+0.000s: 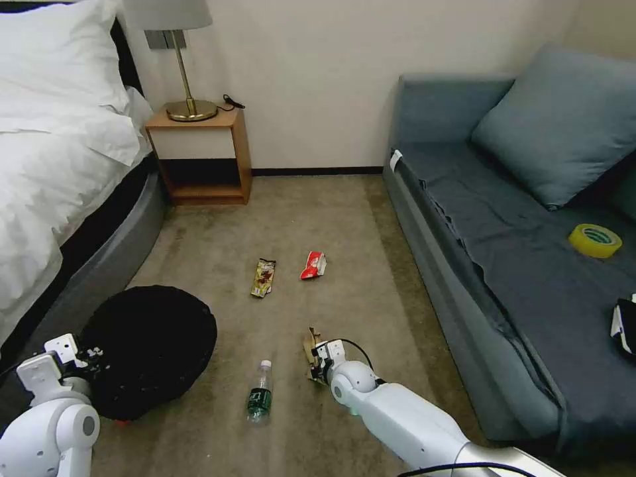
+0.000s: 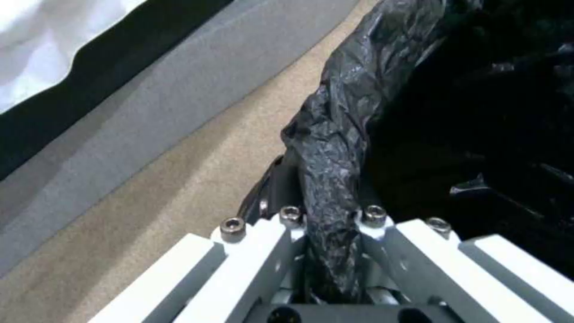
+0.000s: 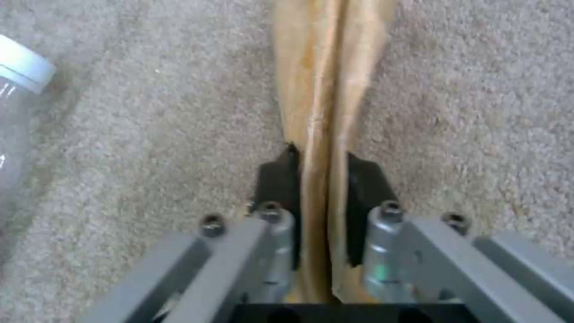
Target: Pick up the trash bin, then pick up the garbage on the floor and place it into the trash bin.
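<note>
The trash bin (image 1: 149,348), lined with a crinkled black bag, sits low at the left by the bed. My left gripper (image 1: 93,358) is shut on its bag-covered rim (image 2: 332,179). On the carpet, my right gripper (image 1: 317,361) is shut on a tan-brown wrapper (image 3: 326,89), pinched flat between the black pads (image 3: 275,179). More garbage lies around: a clear bottle (image 1: 260,392) with a green label and white cap (image 3: 21,63), a gold-brown packet (image 1: 264,277) and a red-white packet (image 1: 313,265).
A bed (image 1: 59,172) runs along the left, with a wooden nightstand (image 1: 199,156) and lamp at the wall. A grey-blue sofa (image 1: 530,265) fills the right, carrying a cushion and a yellow tape roll (image 1: 595,240). Open carpet lies between them.
</note>
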### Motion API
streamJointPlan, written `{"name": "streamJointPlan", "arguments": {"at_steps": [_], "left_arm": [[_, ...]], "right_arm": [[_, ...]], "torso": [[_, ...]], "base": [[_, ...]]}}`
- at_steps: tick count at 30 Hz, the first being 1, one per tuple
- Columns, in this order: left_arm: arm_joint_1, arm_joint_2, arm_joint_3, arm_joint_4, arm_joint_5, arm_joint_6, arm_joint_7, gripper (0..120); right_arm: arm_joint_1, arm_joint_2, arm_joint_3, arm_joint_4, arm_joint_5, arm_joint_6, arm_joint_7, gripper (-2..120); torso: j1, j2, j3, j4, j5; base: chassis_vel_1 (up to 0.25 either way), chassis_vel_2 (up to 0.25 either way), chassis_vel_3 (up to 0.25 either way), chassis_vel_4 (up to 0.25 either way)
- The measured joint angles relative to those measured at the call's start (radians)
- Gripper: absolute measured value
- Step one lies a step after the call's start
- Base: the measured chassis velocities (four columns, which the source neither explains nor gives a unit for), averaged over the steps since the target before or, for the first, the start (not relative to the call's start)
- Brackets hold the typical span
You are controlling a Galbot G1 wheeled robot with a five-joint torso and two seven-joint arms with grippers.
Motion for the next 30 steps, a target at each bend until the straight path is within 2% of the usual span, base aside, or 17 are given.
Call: {"name": "streamJointPlan", "arguments": {"at_steps": [2,10,14,15,19,20,22,24,25,28,30], "left_arm": [[0.000,0.001,-0.004,0.000,0.000,0.000,0.000,2],[0.003,0.003,-0.004,0.001,-0.001,0.000,0.001,2],[0.010,0.003,-0.003,0.000,-0.002,0.000,0.002,2],[0.010,0.003,-0.003,0.000,-0.002,0.000,0.002,2],[0.014,-0.002,0.006,-0.001,-0.002,-0.001,0.002,2],[0.014,-0.002,0.006,-0.001,-0.002,-0.001,0.002,2],[0.014,-0.008,0.013,-0.004,-0.001,-0.001,0.003,2],[0.014,-0.016,0.023,-0.007,0.002,-0.001,0.003,2],[0.014,-0.016,0.023,-0.007,0.002,-0.001,0.003,2],[0.014,-0.029,0.040,-0.018,0.011,-0.001,0.002,2],[0.014,-0.032,0.044,-0.020,0.014,-0.001,0.002,2]], "right_arm": [[-0.001,-0.009,-0.004,0.013,0.000,0.004,-0.009,1],[0.001,-0.044,-0.004,0.078,0.009,0.024,-0.009,0],[0.026,-0.121,0.043,0.257,0.072,0.031,0.023,0],[0.026,-0.121,0.043,0.257,0.072,0.031,0.023,0],[0.074,-0.222,0.102,0.570,0.243,-0.002,0.094,0],[0.074,-0.222,0.102,0.570,0.243,-0.002,0.094,0],[0.102,-0.216,0.096,0.679,0.299,-0.010,0.130,0],[0.134,-0.159,0.063,0.745,0.356,-0.016,0.184,0],[0.134,-0.159,0.063,0.745,0.356,-0.016,0.184,0],[0.190,-0.064,-0.042,0.761,0.388,0.008,0.228,0],[0.209,-0.037,-0.082,0.746,0.391,0.023,0.236,0]], "torso": [[0.000,0.000,0.000,0.0000,0.0000],[0.000,0.000,0.000,0.0000,0.0002],[0.000,0.000,0.000,-0.0001,0.0002],[0.000,0.000,0.000,-0.0001,0.0002],[0.000,0.000,0.000,-0.0004,-0.0001],[0.000,0.000,0.000,-0.0004,-0.0001],[0.000,0.000,0.000,-0.0005,-0.0002],[0.000,0.000,0.000,-0.0001,0.0000],[0.000,0.000,0.000,-0.0001,0.0000],[0.000,0.000,0.000,0.0004,-0.0001],[0.000,0.000,0.000,0.0004,-0.0002]], "base": [[0.000,0.000,0.000,0.000],[0.000,0.000,0.000,0.000],[0.000,0.000,0.000,0.000],[0.000,0.000,0.000,0.000],[0.000,0.000,0.000,0.000],[0.000,0.000,0.000,0.000],[0.000,0.000,0.000,0.000],[0.000,0.000,0.000,0.000],[0.000,0.000,0.000,0.000],[0.000,0.000,0.000,0.000],[0.000,0.000,0.000,0.000]]}}
